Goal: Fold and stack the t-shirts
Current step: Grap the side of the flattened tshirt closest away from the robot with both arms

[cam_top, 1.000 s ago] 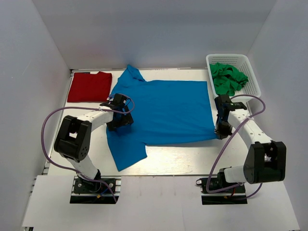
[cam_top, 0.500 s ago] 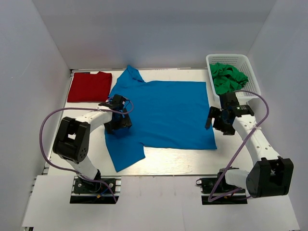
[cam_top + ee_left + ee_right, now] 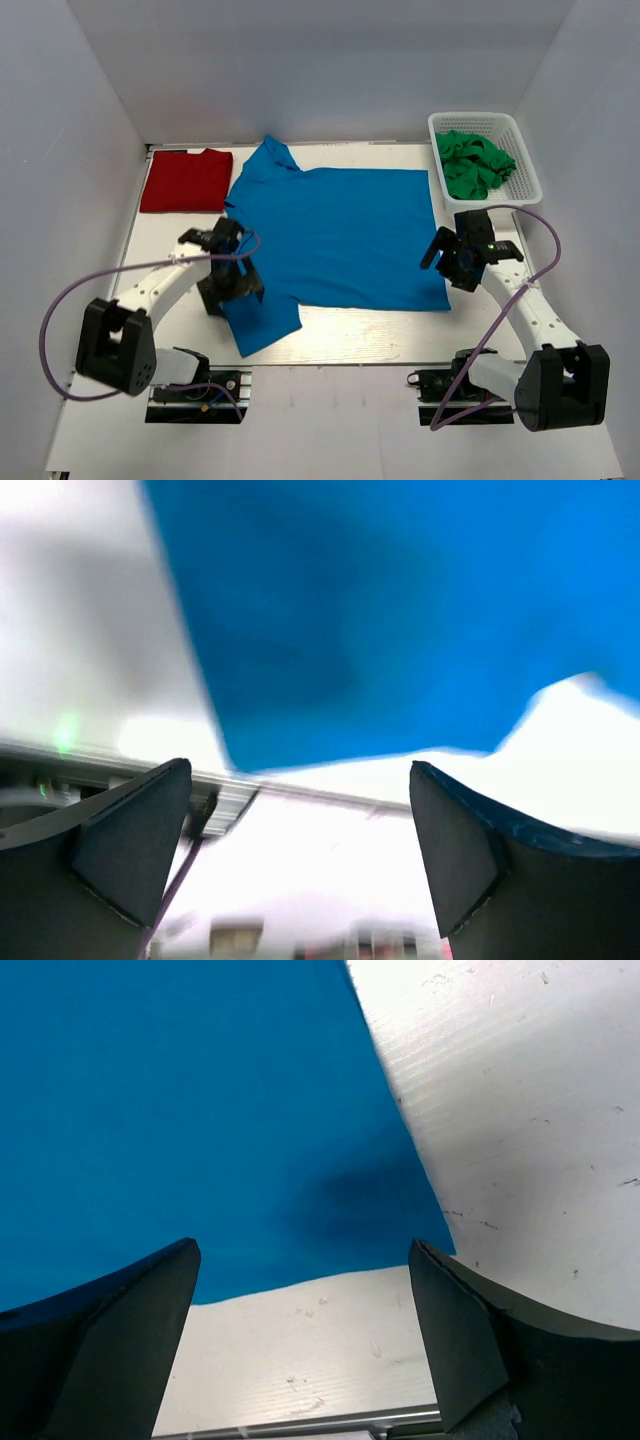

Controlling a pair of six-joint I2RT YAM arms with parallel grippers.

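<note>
The left wrist view is blurred. Both tools hover spread wide and empty: left gripper (image 3: 300,865) over the blue t-shirt's (image 3: 340,230) near sleeve, right gripper (image 3: 300,1345) over its near right corner, with bare table (image 3: 350,330) alongside.

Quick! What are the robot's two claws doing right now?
Left gripper: open, holding nothing, above the bright blue cloth t-shirt.
Right gripper: open, holding nothing, above that shirt's corner.

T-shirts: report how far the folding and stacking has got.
Done: the red t-shirt lies folded at the far left. In hand: the blue t-shirt is spread flat, unfolded; the left tool and right tool hover open over its near side, holding nothing. Left: fold the blue, stack it on the red.
</note>
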